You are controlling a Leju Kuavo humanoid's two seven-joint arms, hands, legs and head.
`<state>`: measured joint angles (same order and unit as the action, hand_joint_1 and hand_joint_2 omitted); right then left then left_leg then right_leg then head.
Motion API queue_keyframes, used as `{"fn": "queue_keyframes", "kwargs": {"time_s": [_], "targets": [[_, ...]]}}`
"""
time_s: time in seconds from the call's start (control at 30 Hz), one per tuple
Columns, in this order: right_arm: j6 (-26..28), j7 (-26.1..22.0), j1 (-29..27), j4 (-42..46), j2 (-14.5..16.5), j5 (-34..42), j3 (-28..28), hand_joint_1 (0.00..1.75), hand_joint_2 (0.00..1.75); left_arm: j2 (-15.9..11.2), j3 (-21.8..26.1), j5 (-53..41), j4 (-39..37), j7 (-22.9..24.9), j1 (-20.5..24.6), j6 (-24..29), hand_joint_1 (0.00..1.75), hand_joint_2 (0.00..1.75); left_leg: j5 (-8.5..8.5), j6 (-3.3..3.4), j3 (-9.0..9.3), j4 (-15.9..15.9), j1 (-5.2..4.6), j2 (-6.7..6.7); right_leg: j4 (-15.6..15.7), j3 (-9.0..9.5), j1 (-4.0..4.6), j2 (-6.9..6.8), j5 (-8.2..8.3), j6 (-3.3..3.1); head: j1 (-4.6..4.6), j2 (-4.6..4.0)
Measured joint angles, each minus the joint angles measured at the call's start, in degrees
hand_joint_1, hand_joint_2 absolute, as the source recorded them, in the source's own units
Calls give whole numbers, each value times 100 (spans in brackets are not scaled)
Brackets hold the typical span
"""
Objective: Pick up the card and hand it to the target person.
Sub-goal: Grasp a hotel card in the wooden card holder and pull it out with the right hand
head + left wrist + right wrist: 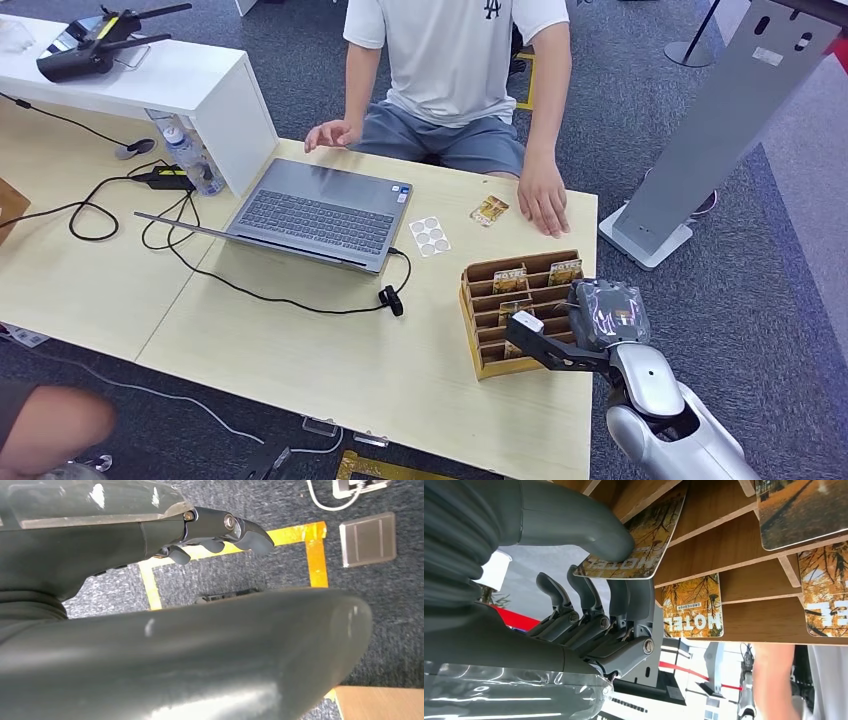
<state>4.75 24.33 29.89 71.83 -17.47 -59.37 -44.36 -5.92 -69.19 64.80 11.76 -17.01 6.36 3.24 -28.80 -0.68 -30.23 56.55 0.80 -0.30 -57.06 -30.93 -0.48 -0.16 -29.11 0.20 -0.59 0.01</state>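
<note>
A wooden card rack (pixel 487 352) stands near the table's right front corner and holds several yellow hotel cards. My right hand (pixel 603 316) reaches into it from the right. In the right wrist view the thumb (pixel 574 527) and the dark fingers (pixel 624 600) pinch one hotel card (pixel 639 535) that still sits in its slot. Other cards (pixel 692 606) lie in neighbouring slots. One loose card (pixel 489 210) lies on the table beside the hand (pixel 543 195) of the person (pixel 450 60) seated across from me. My left hand (pixel 215 535) hangs over the floor and holds nothing.
An open laptop (pixel 320 210) sits mid-table with black cables (pixel 250 285) trailing from it. A white shelf (pixel 150 80) carrying a controller (pixel 95 45) stands at the back left, with a bottle (pixel 195 160) beside it. A grey stand (pixel 730 120) rises on the right. Another person's arm (pixel 50 430) shows at the front left.
</note>
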Motion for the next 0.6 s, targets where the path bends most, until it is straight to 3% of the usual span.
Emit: {"fn": "queue_keyframes", "kwargs": {"time_s": [0.3,0.6], "targets": [[-57,63,-26,177,-43,59,10,154,175,-1,-1,-17,0,-105,-1,18,0,0,0,0,0,0,0,0,0,-1,0,0,0,0,1,-1],[-364,407,-38,1166,-274,294,171,154,175,-20,0,30,0,-26,-6,38,0,0,0,0,2,0,0,1,0,-1,0,1,0,0,1,0]]}}
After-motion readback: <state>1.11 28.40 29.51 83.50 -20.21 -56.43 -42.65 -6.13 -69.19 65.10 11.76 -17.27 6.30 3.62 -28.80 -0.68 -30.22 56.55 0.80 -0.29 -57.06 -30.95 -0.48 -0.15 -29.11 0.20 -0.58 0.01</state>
